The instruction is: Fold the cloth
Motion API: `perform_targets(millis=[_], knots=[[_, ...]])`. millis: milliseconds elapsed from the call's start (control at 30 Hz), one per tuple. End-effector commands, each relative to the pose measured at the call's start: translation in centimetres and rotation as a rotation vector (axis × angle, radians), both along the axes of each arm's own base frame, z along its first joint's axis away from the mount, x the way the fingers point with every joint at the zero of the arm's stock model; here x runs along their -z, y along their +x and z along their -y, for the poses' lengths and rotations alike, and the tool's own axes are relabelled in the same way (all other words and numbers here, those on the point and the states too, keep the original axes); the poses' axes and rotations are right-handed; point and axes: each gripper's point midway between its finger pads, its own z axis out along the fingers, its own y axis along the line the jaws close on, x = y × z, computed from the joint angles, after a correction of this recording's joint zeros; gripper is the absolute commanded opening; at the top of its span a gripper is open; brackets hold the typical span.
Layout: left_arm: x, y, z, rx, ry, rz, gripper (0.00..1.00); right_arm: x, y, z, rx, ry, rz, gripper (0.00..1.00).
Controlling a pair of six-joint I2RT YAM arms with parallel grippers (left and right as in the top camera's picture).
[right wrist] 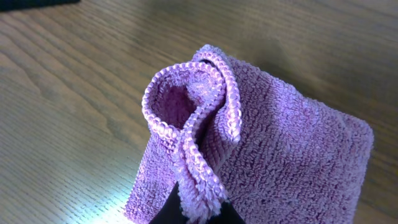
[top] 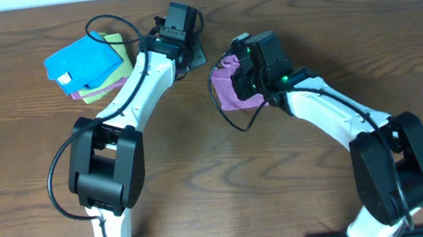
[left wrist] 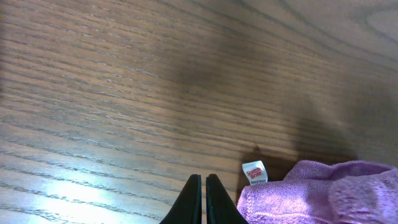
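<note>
The lilac cloth (top: 229, 94) lies bunched and partly folded on the table, just right of centre. My right gripper (top: 243, 76) is shut on a stitched edge of it. In the right wrist view that edge curls up in a loop from the right gripper (right wrist: 202, 208), above the rest of the cloth (right wrist: 292, 149). My left gripper (top: 194, 56) is shut with nothing in it, just left of the cloth and apart from it. In the left wrist view, the left gripper (left wrist: 203, 190) hovers over bare wood beside the cloth (left wrist: 323, 193) and its white tag (left wrist: 254, 171).
A stack of other cloths sits at the back left: a bright blue one (top: 83, 61) on top, a yellow-green one (top: 114, 41) and a purple edge (top: 83, 94) under it. Both arms' cables loop over the wooden table (top: 24, 174).
</note>
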Motion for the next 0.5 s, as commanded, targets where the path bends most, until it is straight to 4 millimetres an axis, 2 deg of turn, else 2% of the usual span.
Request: perform_targets(millis=[0,233,367,467], knots=[[-3.6,1.0,-1.2,-0.018,0.001,0.078,0.06,0.0,0.1,-0.7,-0.003,0.004,-0.001,0.01],[-4.4,1.3,-2.1,-0.035,-0.004,0.093,0.06,1.2,-0.4,-1.4,-0.022,-0.006,-0.026,0.02],[-4.7,1.4,-2.3,-0.040,-0.005,0.098,0.06,1.2,-0.8,-2.4,-0.044,-0.004,-0.021,0.13],[-4.7,1.4,-2.3,-0.038,-0.004,0.099,0.06,1.2,-0.9,-2.6,-0.049,-0.004,-0.021,0.17]])
